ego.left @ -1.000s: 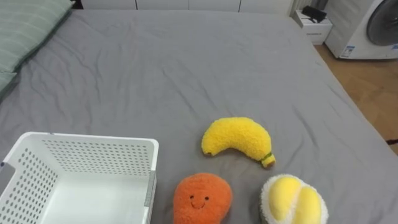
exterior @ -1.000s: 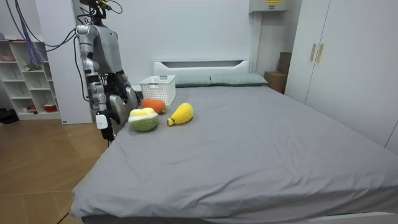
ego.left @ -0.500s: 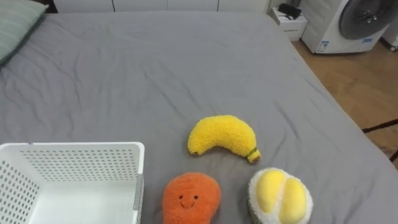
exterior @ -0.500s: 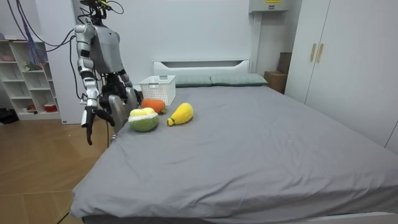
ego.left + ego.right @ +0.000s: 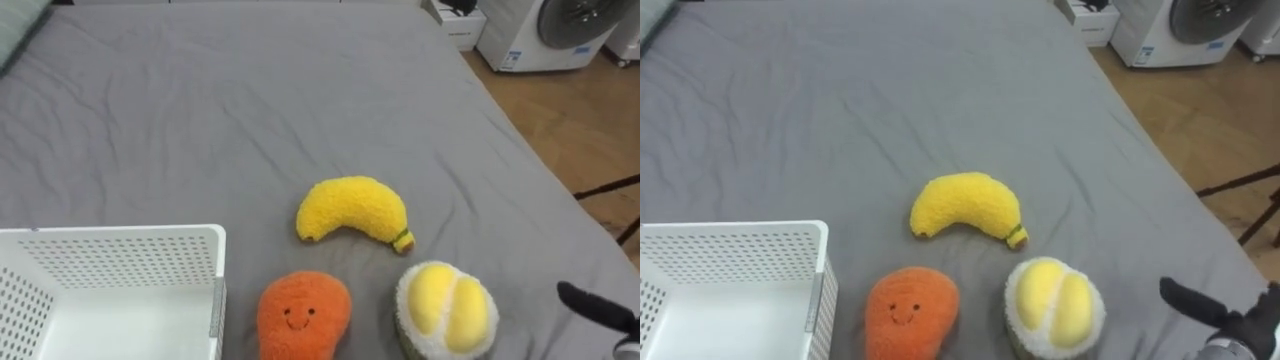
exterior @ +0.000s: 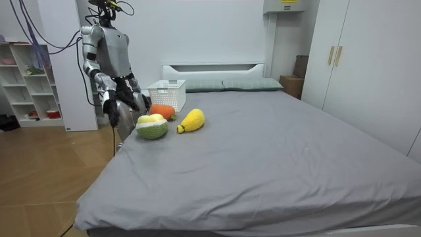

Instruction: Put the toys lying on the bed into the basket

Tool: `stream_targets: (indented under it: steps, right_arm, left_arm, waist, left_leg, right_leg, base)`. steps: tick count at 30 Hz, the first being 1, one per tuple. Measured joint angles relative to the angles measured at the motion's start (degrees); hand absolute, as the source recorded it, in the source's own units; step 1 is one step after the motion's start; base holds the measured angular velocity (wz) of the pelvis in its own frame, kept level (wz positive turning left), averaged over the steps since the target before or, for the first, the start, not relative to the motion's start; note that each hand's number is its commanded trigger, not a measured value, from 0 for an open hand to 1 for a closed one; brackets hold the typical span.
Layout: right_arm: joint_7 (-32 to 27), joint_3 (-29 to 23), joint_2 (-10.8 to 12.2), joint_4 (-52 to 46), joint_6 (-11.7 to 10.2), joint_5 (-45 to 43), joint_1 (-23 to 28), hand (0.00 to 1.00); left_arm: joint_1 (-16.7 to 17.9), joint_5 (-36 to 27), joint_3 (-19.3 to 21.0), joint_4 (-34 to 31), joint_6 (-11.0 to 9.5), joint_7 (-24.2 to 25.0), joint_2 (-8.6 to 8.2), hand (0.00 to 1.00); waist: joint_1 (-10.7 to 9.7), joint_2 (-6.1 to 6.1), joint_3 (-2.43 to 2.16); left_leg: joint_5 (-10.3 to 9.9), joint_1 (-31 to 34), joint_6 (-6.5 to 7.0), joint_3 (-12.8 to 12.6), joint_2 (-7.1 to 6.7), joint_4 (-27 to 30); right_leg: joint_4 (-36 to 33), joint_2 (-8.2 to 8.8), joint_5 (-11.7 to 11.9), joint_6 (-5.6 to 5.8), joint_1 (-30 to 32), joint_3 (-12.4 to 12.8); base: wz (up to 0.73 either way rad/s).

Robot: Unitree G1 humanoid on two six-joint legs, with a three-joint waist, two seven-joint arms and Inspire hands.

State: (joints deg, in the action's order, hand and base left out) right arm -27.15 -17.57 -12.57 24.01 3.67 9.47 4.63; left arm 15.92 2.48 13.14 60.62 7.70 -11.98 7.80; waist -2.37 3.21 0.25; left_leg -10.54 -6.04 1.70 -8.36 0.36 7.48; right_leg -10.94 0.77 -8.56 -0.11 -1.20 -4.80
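Three plush toys lie on the grey bed [image 5: 250,110]: a yellow banana [image 5: 352,210], an orange fruit with a smiling face [image 5: 300,315] and a green-and-yellow round fruit [image 5: 445,312]. A white perforated basket [image 5: 110,250] stands to the left of the orange toy. My right hand [image 5: 1225,312] comes in at the lower right, open, its dark fingers stretched toward the round fruit and a little short of it. In the room view I stand at the bedside, and the right hand [image 6: 112,108] is raised just before the round fruit [image 6: 152,127].
The bed's right edge drops to a wooden floor [image 5: 590,130]. A white washing machine [image 5: 560,30] and a small white box stand beyond it. A pillow corner [image 5: 15,25] lies at the far left. Wide bare sheet stretches behind the toys.
My right arm has swung up from hanging at my side, and the hand has entered the eye views at the lower right. The camera has shifted; the toys have not moved.
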Motion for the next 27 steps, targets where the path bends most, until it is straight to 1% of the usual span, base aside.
stream_targets:
  steps: [3, 7, 9, 12, 15, 17, 20, 21, 23, 27]
  right_arm:
    - [0.7, 2.1, 0.0, -2.7, -0.2, -6.8, 0.0, 0.0]
    - [2.5, 4.5, 0.0, -3.6, -0.2, -10.8, 0.5, 0.0]
    - [4.0, 6.3, 0.0, -5.1, -0.2, -13.5, 1.1, 0.0]
    - [5.5, 7.9, 0.0, -5.0, -0.2, -14.8, 1.1, 0.0]
    - [9.0, 10.0, 0.0, -4.3, -0.2, -18.4, 1.2, 0.0]
    - [11.3, 10.7, 0.0, -4.3, 0.1, -19.1, 1.5, 0.0]
    - [15.4, 11.8, -0.1, -2.0, 0.3, -19.3, 1.6, 0.0]
    - [17.4, 12.1, -0.1, -1.2, 1.2, -19.3, 1.6, 0.0]
    - [20.0, 12.5, -0.1, 1.1, 1.8, -19.9, 1.7, 0.0]
    - [25.9, 12.7, -0.1, 4.3, 3.8, -20.8, 1.6, 0.0]
  left_arm:
    - [-0.2, 0.0, -0.5, 0.0, 0.0, -0.3, -0.01, 0.0]
    - [-0.2, 1.0, -1.5, 0.0, -0.1, -0.3, -0.04, 0.0]
    - [-0.2, 1.0, -1.6, 0.0, -0.1, -0.3, -0.16, 0.0]
    - [-0.2, 1.0, -1.8, -0.3, -0.1, -0.3, -0.23, 0.0]
    - [-0.1, 1.1, -2.0, -0.6, -0.1, -0.1, -0.2, 0.0]
    - [0.2, 1.1, -2.0, -1.0, 0.0, 0.2, -0.15, 0.0]
    - [0.4, 1.1, -2.1, -1.7, 0.2, 0.2, 0.0, 0.0]
    - [0.4, 1.1, -2.2, -2.1, 0.4, 0.2, -0.02, 0.0]
    - [0.4, 1.1, -2.2, -2.2, 0.5, 0.1, 0.05, 0.0]
    - [0.2, 1.1, -2.1, -3.0, 1.0, 0.2, 0.03, 0.0]
  waist:
    - [0.7, -0.1, 0.02]
    - [1.2, -0.36, -0.03]
    - [1.3, -0.8, -0.04]
    - [1.4, -0.93, -0.05]
    - [1.6, -0.94, -0.05]
    - [1.6, -0.85, -0.05]
    - [2.0, -0.42, -0.26]
    - [2.3, -0.26, -0.24]
    - [2.8, -0.01, -0.3]
    - [2.8, 0.14, -0.21]
  left_leg:
    - [0.0, 0.0, -0.02, -0.4, 0.13, 0.0]
    - [0.0, 0.2, -0.02, -0.4, 0.16, 0.0]
    - [0.0, 0.4, -0.03, -0.3, 0.16, 0.0]
    - [0.0, 0.4, -0.04, -0.3, 0.18, 0.0]
    - [0.0, 0.4, -0.04, -0.3, 0.18, 0.0]
    - [0.0, 0.4, -0.04, -0.3, 0.2, 0.0]
    - [0.0, 0.3, -0.04, -0.3, 0.22, 0.1]
    - [0.0, 0.3, -0.04, -0.3, 0.21, 0.1]
    - [0.0, 0.2, -0.04, -0.1, 0.2, 0.1]
    - [0.0, 0.2, -0.04, 0.7, 0.12, 0.3]
  right_leg:
    - [0.1, -0.01, 0.1, -0.07, 0.0, -0.1]
    - [0.2, 0.02, 0.1, -0.07, 0.0, -0.3]
    - [0.2, 0.0, 0.1, -0.07, 0.1, -0.2]
    - [0.2, -0.01, 0.1, -0.07, 0.1, -0.1]
    - [0.2, 0.01, 0.1, -0.07, 0.1, -0.2]
    - [0.2, 0.09, 0.1, -0.07, 0.1, -0.5]
    - [0.2, 0.2, 0.1, -0.11, 0.0, -0.9]
    - [0.2, 0.2, 0.1, -0.13, 0.0, -0.9]
    - [0.2, 0.22, 0.1, -0.14, -0.1, -1.0]
    - [0.3, 0.36, 0.1, -0.14, -0.5, -1.5]
  base:
    - [-0.01]
    - [0.0]
    - [0.0]
    - [0.0]
    - [0.0]
    - [0.0]
    - [0.0]
    - [0.0]
    - [0.02]
    - [0.06]
